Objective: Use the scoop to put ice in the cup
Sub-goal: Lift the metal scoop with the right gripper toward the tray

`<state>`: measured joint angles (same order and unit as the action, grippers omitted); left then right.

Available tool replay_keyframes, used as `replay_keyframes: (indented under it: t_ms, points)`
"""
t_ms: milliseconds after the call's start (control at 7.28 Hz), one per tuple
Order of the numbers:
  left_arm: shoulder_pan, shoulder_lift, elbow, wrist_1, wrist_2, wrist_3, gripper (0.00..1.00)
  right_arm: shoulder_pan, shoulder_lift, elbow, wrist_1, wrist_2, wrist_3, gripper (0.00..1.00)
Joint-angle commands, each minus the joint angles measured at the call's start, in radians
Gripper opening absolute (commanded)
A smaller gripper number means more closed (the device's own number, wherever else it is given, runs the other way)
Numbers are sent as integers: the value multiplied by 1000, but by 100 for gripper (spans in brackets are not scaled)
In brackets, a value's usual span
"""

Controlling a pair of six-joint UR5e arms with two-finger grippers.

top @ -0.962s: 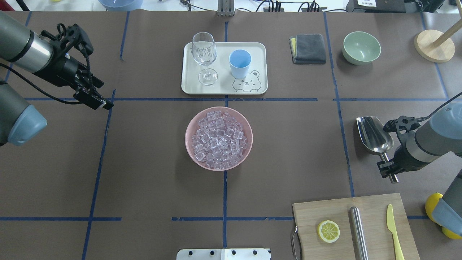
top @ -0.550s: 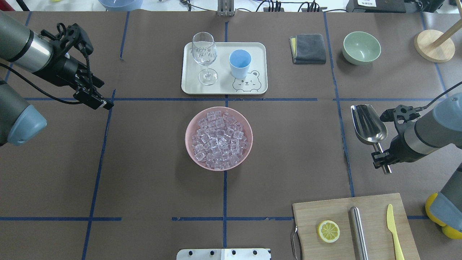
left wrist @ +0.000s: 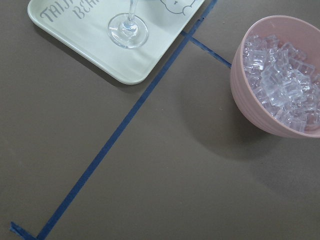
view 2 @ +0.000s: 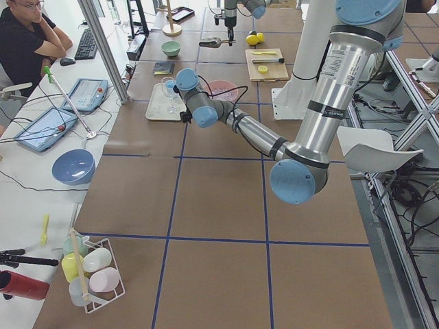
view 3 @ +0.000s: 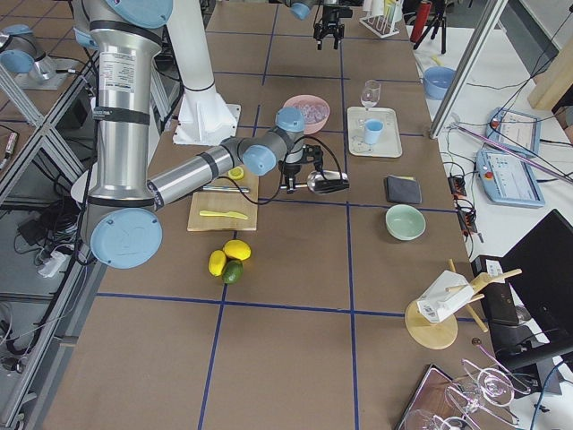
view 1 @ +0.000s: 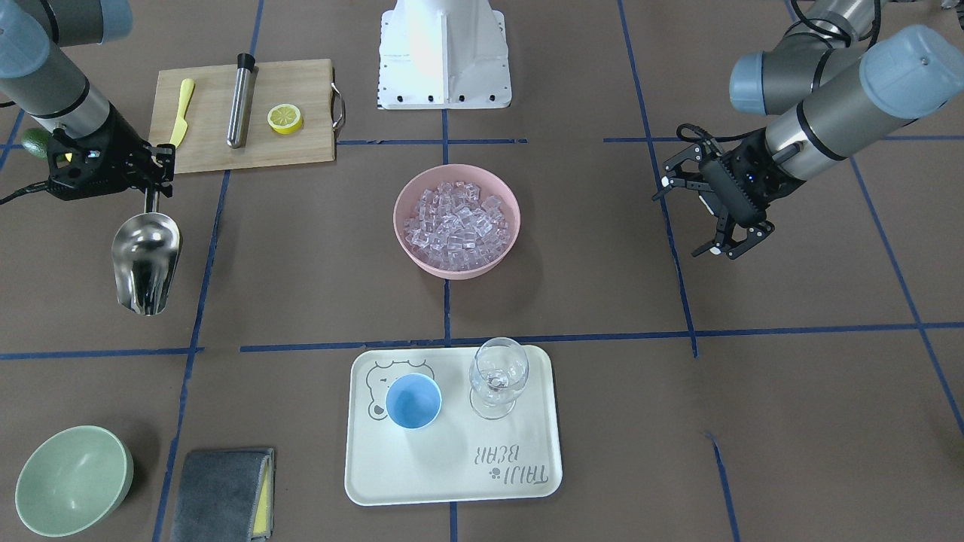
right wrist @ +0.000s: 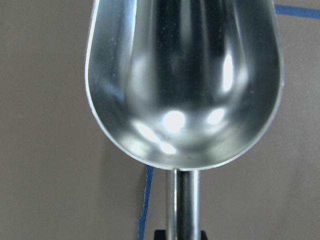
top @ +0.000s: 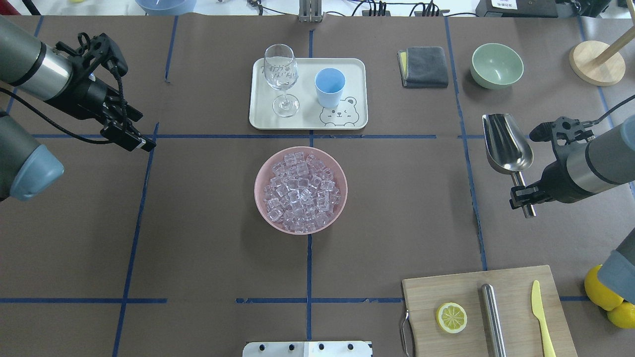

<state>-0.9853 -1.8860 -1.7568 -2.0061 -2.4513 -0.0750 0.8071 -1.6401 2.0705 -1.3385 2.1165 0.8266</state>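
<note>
front view: the right arm (view 1: 45,83) comes down from the top left corner with its wrist turned toward the table's middle. the right gripper (view 1: 151,197) has its fingers pressed onto the thin rod handle of the scoop (view 1: 145,260). the trough points away from the robot, open side up. the left arm (view 1: 851,98) slants in from the top right. the left gripper (view 1: 729,242) hangs over bare table with its 2 fingers spread and nothing between them. the ice (view 1: 456,222) is heaped in a pink bowl (view 1: 403,241) at the centre. the cup (view 1: 413,401) stands upright on a cream tray (view 1: 452,474), just beside a wine glass (view 1: 497,380). the tray reads "taiji bear" near a bear drawing.

overhead view: the scoop is out to the bowl's right, well apart from both bowl and cup. the cup looks empty.

left side view: the far arm reaches straight down to the scoop.

right side view: the scoop looks level and lifted off the table.

left wrist view: a tray corner with the letters "taij" and "bea", the glass's foot, and the bowl of ice. no fingers show.

right wrist view: the trough is empty, and its rod runs down to the bottom edge.
</note>
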Motion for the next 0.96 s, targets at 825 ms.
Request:
replay_keyframes:
  t_ms: [825]
  points:
    - [1,13,2,1,0,1,100,90,60,28,-27,37,-21,0]
